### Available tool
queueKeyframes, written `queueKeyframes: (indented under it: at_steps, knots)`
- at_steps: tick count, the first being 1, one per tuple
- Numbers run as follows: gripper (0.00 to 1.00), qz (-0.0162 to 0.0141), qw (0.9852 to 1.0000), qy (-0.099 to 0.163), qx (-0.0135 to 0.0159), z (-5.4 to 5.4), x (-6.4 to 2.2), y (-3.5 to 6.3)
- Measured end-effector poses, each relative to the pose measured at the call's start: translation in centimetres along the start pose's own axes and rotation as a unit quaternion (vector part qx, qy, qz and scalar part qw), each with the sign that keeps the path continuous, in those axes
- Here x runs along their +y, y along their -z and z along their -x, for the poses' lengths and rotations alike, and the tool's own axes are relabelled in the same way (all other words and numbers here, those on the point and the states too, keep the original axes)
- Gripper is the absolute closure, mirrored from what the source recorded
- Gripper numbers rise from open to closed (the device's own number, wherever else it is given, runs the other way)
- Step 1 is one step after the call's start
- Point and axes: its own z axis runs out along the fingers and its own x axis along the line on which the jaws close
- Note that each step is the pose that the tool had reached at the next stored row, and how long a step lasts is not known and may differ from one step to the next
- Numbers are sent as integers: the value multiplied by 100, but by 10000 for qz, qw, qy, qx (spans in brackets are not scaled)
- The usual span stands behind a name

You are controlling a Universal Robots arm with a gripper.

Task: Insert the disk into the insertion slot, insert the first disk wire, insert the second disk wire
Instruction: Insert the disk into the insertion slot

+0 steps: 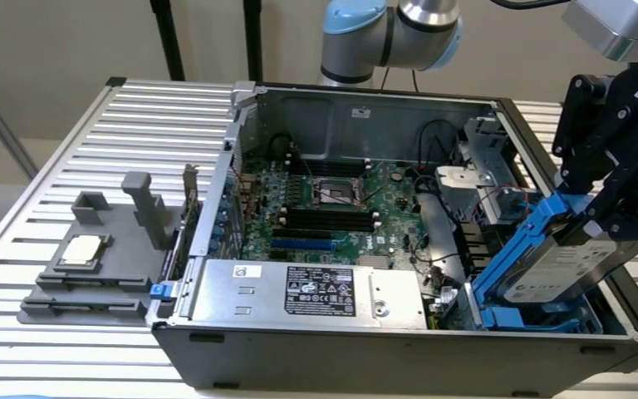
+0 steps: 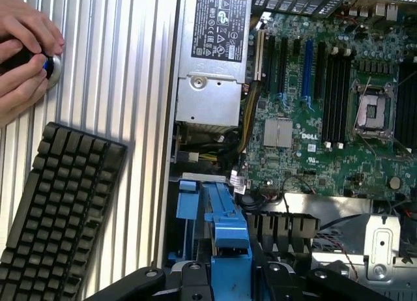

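Gripper, black, pinches the flat silver-grey disk in its bright blue plastic frame, tilted over the blue-railed dark metal insertion slot.

Arm had silver-grey rounded joints with pale blue caps, at 12 o'clock in the exterior view. Gripper was matte black, angular, white lettering toward 1 o'clock on its body; silver pivot screws dotted its links.
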Motion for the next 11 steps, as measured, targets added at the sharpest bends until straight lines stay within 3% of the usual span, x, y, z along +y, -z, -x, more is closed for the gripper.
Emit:
queueKeyframes:
  at_steps: [5,11]
  knots:
    - [68,-127,9999,9,4,2,48,-1]
    - [68,-214,9998,15,-14,4,79,-2]
